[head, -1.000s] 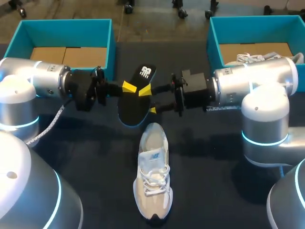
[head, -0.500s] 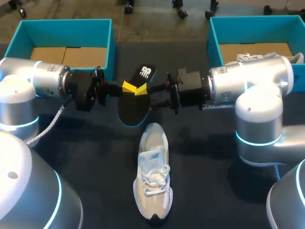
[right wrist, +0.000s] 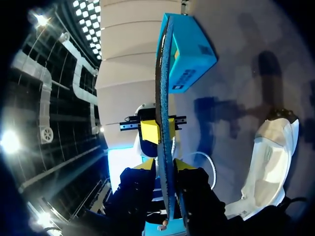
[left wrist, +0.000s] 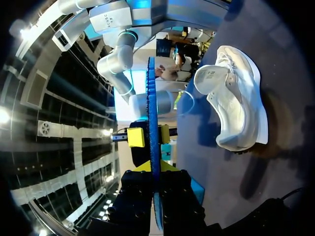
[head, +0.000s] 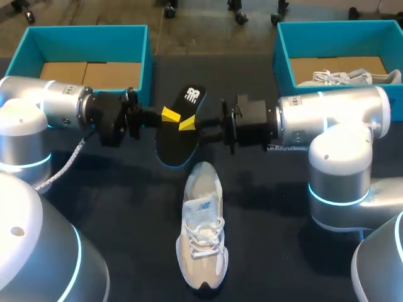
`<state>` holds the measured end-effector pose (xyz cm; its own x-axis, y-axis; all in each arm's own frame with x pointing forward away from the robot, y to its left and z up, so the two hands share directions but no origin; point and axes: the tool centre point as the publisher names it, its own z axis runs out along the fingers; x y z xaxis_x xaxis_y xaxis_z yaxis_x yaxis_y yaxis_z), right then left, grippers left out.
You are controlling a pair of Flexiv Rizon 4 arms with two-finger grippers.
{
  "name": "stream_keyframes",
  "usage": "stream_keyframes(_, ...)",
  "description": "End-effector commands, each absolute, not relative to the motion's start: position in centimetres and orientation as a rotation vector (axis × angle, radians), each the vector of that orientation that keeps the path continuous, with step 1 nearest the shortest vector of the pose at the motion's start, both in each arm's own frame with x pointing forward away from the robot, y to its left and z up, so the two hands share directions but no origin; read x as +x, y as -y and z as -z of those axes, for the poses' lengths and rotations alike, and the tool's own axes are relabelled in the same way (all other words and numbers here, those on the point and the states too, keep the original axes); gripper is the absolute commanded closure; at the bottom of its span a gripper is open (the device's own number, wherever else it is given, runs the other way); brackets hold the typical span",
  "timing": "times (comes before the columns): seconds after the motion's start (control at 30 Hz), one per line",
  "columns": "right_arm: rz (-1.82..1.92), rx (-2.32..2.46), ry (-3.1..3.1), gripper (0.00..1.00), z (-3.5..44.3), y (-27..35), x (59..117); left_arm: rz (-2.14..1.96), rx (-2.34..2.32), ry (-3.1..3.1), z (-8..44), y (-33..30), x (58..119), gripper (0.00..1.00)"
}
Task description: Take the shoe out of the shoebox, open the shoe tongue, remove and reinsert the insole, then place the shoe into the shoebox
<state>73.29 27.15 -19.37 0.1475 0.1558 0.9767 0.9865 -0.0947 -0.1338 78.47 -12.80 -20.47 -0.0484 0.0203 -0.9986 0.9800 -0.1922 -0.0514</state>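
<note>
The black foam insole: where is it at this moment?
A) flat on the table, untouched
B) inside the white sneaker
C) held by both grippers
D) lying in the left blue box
C: the black foam insole runs between the fingers of the left gripper and the right gripper, each closed on it, while the white sneaker lies apart on the table.

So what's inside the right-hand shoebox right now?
A white shoe lies in the shoebox, on its brown cardboard floor, laces showing. My right arm covers the box's near side, so the rest of the shoe and anything else there is hidden.
</note>
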Motion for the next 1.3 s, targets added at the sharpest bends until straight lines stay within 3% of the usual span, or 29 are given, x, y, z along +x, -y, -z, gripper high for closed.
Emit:
stream_keyframes(0.03,1.091,-1.461,1.172,0.82,19.47,-27.45,73.20,1.381,1.337,-1.158,20.58,12.87,78.45,1.00)
stream_keyframes(0.17,1.100,-1.464,1.164,0.85,19.46,-27.45,73.31,1.381,1.337,-1.158,20.58,12.87,78.45,1.00)
stream_keyframes(0.43,1.113,-1.463,1.159,1.00,19.22,-27.73,73.58,1.381,1.337,-1.158,20.58,12.87,78.45,1.00)
stream_keyframes(0.7,1.116,-1.466,1.147,0.96,19.30,-27.83,73.69,1.381,1.337,-1.158,20.58,12.87,78.45,1.00)
stream_keyframes(0.87,1.118,-1.463,1.139,0.83,19.46,-27.88,73.81,1.381,1.337,-1.158,20.58,12.87,78.45,1.00)
stream_keyframes(1.0,1.120,-1.463,1.130,0.99,19.54,-27.98,73.87,1.381,1.337,-1.158,20.58,12.87,78.45,1.00)
stream_keyframes(1.3,1.131,-1.477,1.130,1.00,19.49,-27.95,73.75,1.382,1.335,-1.188,20.41,12.71,78.47,1.00)
